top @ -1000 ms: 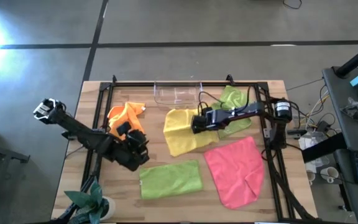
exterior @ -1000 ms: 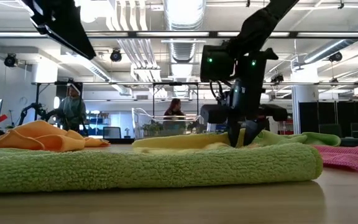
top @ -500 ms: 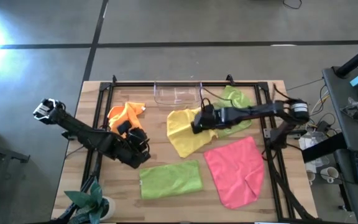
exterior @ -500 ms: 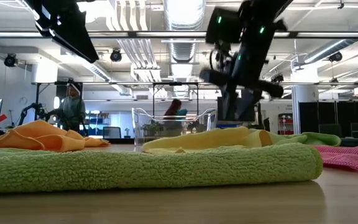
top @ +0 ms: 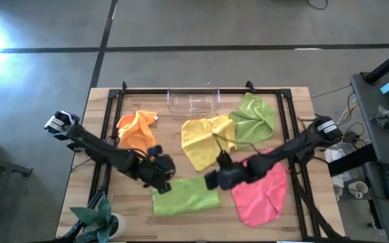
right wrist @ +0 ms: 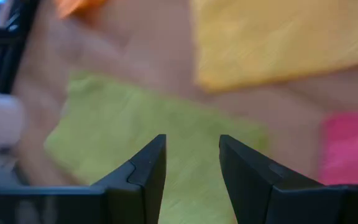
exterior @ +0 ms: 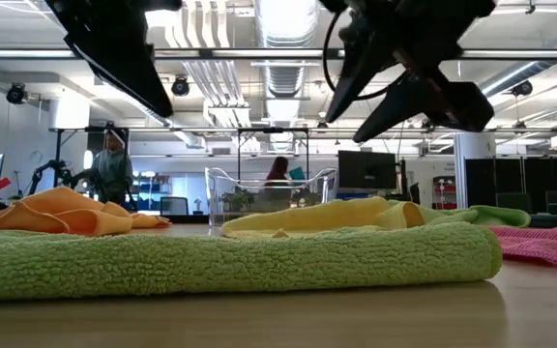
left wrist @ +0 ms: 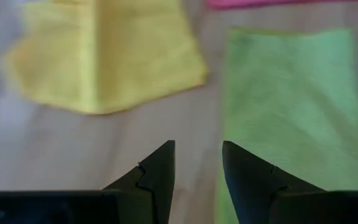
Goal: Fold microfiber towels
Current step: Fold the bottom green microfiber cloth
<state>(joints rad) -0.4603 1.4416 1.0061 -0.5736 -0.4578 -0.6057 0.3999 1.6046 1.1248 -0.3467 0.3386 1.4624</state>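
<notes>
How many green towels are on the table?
2. One folded lime green microfiber towel lies at the table's near edge, between both grippers. One rumpled lime green microfiber towel lies at the far right, beside the yellow towel.

The towels are plain and unpatterned: one orange towel (top: 136, 127), one yellow towel (top: 204, 140), one pink towel (top: 262, 191), and two lime green, the folded green towel (top: 184, 194) at the front and the other green towel (top: 254, 117) at the back. The tray (top: 193, 101) is clear, the table (top: 201, 226) is light wood with a black frame (top: 181, 90), and both arms are dark, with black fingers (left wrist: 157, 177) in the wrist views. A plant (top: 93, 217) at the front corner has dark green leaves in a white pot.
</notes>
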